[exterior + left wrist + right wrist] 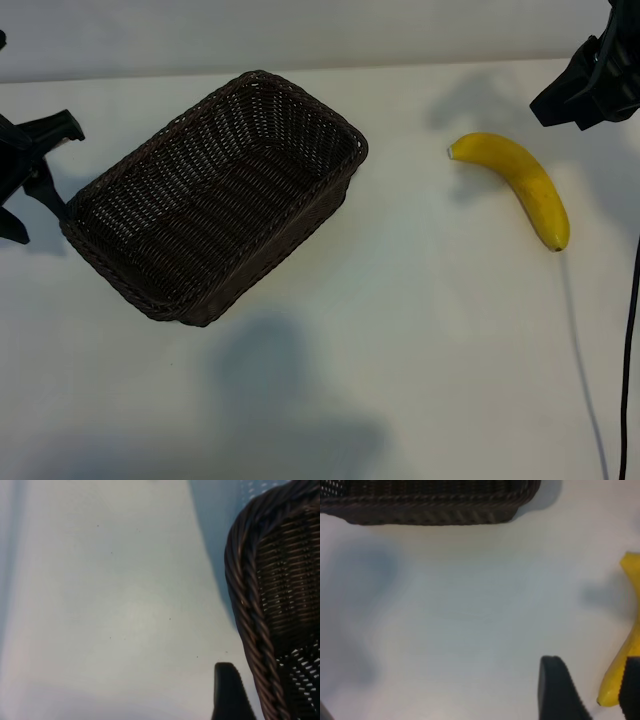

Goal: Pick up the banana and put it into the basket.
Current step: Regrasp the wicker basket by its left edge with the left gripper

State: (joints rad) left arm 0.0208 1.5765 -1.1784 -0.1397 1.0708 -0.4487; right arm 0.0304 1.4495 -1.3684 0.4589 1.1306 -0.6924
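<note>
The banana [520,184] is lying flat on the white table [400,330], at about 3 o'clock from the basket [215,195] and well apart from it. Its pale stem end is pointing toward 10 o'clock, toward the basket, and its small dark tip is pointing toward 5 o'clock. The basket is sitting empty, turned at an angle, with its long axis running from 7 o'clock to 1 o'clock.

The right gripper [592,690] is hanging above the table near the banana, at about 1 o'clock from it in the exterior view. Its jaws are standing partly spread and are holding nothing; in the right wrist view the tip of the banana is lying just between the two dark fingers [560,687]. The left gripper [25,165] is moving at 9 o'clock of the basket, just beside its rim, also spread and empty.

I am judging that the banana is light, fairly firm but easy to bruise, with a smooth skin that may be slipping under hard pads. The best place to take hold seems the thick middle of the curve, across its width, with gentle pressure. Near the narrow ends it could be rotating or sliding out.
</note>
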